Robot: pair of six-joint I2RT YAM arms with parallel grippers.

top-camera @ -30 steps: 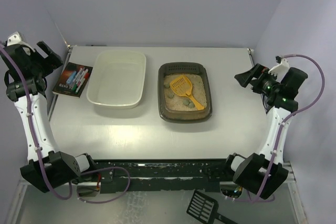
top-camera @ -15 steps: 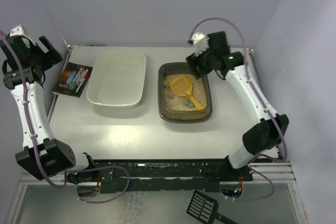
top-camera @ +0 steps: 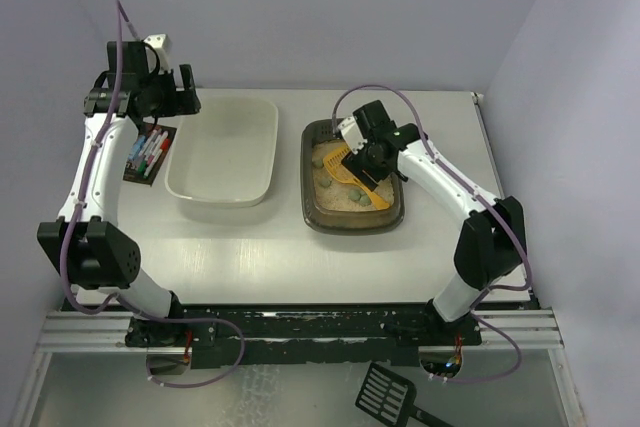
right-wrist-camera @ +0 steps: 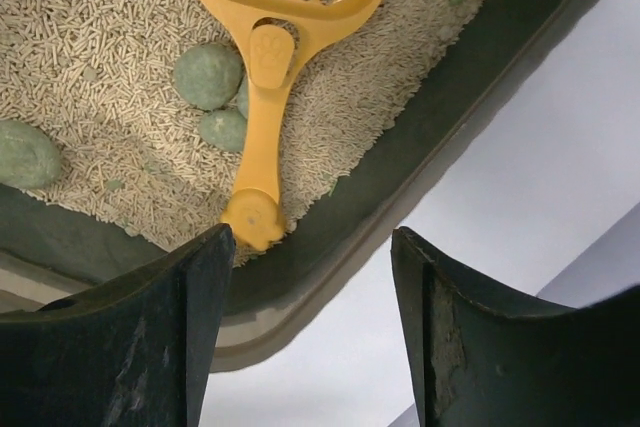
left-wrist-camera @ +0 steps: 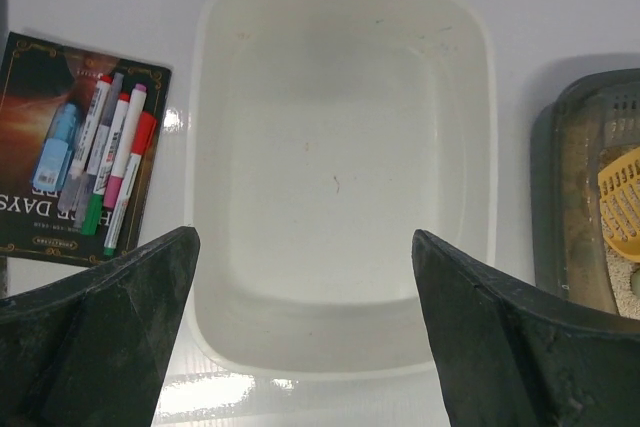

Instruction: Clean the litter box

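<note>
The litter box (top-camera: 310,205) is a dark brown tray right of centre, holding beige litter, grey-green lumps (right-wrist-camera: 208,75) and a yellow slotted scoop (top-camera: 377,195). My right gripper (top-camera: 363,153) hangs open and empty just above the box. In the right wrist view (right-wrist-camera: 310,277) its jaws straddle the box's wall (right-wrist-camera: 420,137), with the end of the scoop's handle (right-wrist-camera: 262,147) by the left finger. My left gripper (top-camera: 170,99) is open and empty above the white tub's back left. In the left wrist view (left-wrist-camera: 305,257) it frames the tub's near end.
The white tub (top-camera: 178,185) stands left of the litter box and shows nothing inside (left-wrist-camera: 205,197). A dark book with several markers on it (top-camera: 148,152) lies left of the tub. A black scoop (top-camera: 385,395) lies below the table's near edge.
My right arm swung in from the right side and came down over the litter box. My left arm swung from the far left to above the tub's back left corner.
</note>
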